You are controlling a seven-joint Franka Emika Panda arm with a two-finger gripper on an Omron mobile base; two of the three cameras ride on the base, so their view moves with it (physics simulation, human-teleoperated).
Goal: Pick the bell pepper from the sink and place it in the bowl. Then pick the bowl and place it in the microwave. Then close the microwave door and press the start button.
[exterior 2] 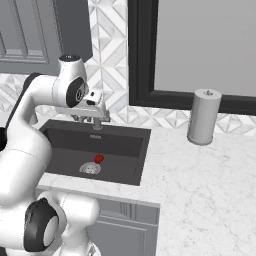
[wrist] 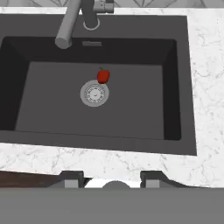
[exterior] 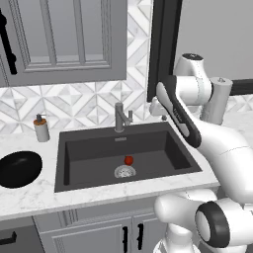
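Your pepper (wrist: pixel 103 76) sits on the sink (wrist: pixel 175 87) floor, just beside the drain (wrist: pixel 94 93). Your gripper (wrist: pixel 111 179) hovers well above, jaws apart and empty. The pepper looks light, smooth and prone to roll; pinch it across its round middle, from above.

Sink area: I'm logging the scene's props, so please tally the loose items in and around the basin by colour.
Red: 1, the bell pepper on the floor of the sink beside the drain.
Black: 1, the bowl on the counter beside the sink.
Grey: 2, the soap dispenser and the canister on the counter.
Total: 4
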